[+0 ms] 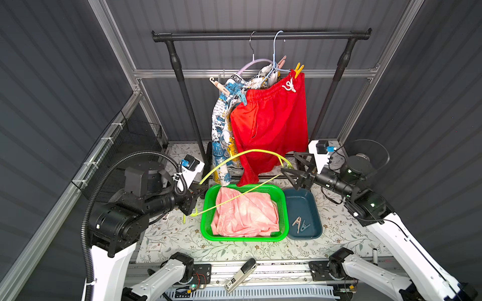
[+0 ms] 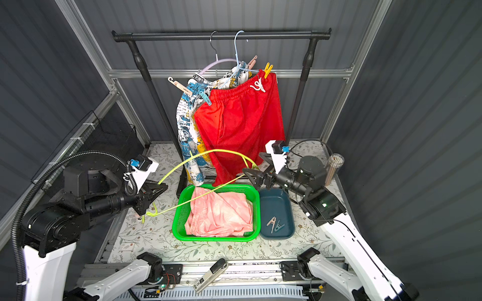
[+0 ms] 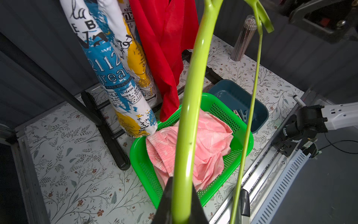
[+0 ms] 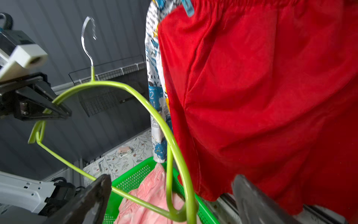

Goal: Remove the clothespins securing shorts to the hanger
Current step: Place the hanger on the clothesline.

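The clothespins (image 1: 300, 224) that are off, one beige-pink and one blue, lie in the dark blue tray (image 1: 310, 206). The tray touches the right side of the green basket (image 1: 205, 208) in the middle of the table (image 1: 182, 234), and the pale pink shorts (image 1: 245, 213) are crumpled in that basket. The rest are on the rack (image 1: 260, 35) at the table's far edge. A yellow clothespin (image 1: 298, 69) and a blue clothespin (image 1: 242, 98) sit at the two waistband corners of the red shorts (image 1: 273, 122). At least one beige-pink clothespin (image 1: 281, 62) sits higher up, by the printed shorts (image 1: 220, 125). The left gripper (image 1: 196, 192) is clamped on one end of the bare lime-green hanger (image 1: 250, 152), which spans the air above the basket. The right gripper (image 1: 289, 163) has its jaws spread wide around the hanger's other end and pinches nothing. The step in hand looks like clearing this empty hanger away. To do that well, the right gripper should back straight out along its own opening, so that neither jaw catches the thin lower bar, and keep off the red hem just beside it. The left grip is far out on one end, so the hanger will probably lever and swing; a slow, level carry would keep the bar off the basket rim and the pink cloth. For the next clothespin, squeeze the tail ends rather than the mouth, and steady the waistband with the other arm so the cloth doesn't drag its hanger off the rack.
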Robot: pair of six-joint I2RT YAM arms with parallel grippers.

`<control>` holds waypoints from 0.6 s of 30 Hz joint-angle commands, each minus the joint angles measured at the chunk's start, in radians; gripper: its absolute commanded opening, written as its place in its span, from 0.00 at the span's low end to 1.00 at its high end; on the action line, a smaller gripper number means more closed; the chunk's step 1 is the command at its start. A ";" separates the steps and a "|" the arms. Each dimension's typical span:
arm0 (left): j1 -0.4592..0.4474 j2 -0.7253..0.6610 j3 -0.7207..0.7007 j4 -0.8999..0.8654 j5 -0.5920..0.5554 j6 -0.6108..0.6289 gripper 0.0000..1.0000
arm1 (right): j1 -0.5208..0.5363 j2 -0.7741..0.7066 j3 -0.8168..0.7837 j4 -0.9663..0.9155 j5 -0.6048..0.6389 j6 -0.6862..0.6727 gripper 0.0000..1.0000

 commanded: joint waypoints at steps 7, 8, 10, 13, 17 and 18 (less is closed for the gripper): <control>0.002 -0.007 0.166 -0.098 -0.363 -0.059 0.00 | -0.003 -0.021 0.015 -0.067 0.148 0.032 0.99; 0.002 -0.004 0.182 -0.103 -0.426 -0.068 0.00 | -0.003 -0.025 0.014 -0.071 0.131 0.038 0.99; 0.002 -0.008 0.190 -0.093 -0.505 -0.080 0.00 | -0.003 -0.032 0.006 -0.071 0.057 0.050 0.99; 0.002 0.002 0.211 -0.097 -0.541 -0.074 0.00 | -0.003 -0.039 0.006 -0.097 0.061 0.074 0.99; 0.001 0.046 0.316 -0.165 -0.618 -0.030 0.00 | -0.003 -0.059 -0.014 -0.132 0.098 0.073 0.99; -0.001 0.039 0.338 -0.154 -0.649 -0.021 0.00 | -0.003 -0.062 -0.024 -0.132 0.102 0.072 0.99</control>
